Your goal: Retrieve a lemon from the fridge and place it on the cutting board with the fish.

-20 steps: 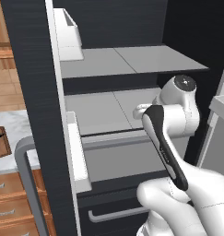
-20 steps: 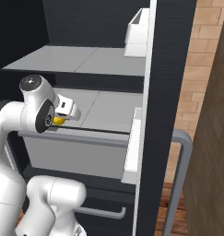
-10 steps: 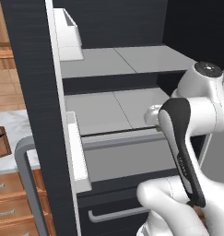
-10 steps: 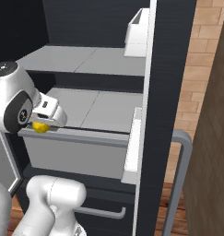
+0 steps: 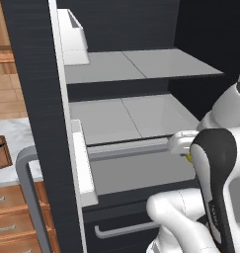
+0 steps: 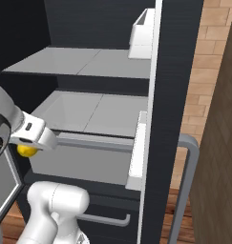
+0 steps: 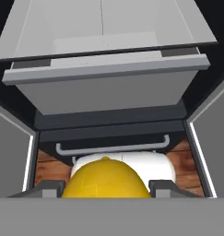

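1. The claw [image 7: 106, 186] is clamped on the bright yellow lemon [image 7: 105, 180], which sits between its two dark fingertips [image 7: 166, 186].
2. From the right base camera, the lemon [image 6: 26, 150] peeks out beneath the white hand, just outside the fridge [image 6: 172, 71].
3. Just beyond the claw, a grey drawer [image 7: 109, 87] sits pushed into the open fridge.
4. Past the drawer lie grey inner shelves [image 5: 141, 64].
5. Below the claw is the lower drawer's bar handle [image 7: 113, 146].
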You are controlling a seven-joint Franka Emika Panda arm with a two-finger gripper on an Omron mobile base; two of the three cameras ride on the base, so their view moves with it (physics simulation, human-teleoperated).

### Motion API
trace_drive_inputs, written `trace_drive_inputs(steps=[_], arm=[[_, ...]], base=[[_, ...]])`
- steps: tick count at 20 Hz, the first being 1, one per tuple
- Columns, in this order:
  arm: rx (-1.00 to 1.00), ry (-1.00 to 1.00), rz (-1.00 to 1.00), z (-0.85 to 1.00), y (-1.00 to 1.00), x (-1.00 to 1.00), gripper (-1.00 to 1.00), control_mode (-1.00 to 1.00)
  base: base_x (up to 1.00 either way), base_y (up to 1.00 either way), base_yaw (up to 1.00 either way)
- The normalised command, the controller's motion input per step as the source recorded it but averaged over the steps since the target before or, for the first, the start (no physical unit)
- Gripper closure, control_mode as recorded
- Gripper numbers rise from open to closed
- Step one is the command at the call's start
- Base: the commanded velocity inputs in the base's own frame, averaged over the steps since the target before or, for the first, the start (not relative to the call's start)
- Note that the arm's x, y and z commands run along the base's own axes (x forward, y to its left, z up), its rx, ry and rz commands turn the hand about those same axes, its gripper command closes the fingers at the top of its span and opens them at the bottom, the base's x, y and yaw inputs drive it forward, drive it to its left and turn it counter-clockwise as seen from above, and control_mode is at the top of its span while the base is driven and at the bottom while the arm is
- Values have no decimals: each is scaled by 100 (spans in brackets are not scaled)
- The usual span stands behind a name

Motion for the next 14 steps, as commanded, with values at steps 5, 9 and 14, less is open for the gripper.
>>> trace_drive_inputs(steps=[5, 9, 14], arm=[[0, -2, 0, 0, -4, 22, 100, -100], [0, 1, 0, -4, -1, 11, 100, -100], [0, 0, 0, 0, 0, -3, 100, -100]], base=[[0, 0, 0], [0, 0, 0], [0, 0, 0]])
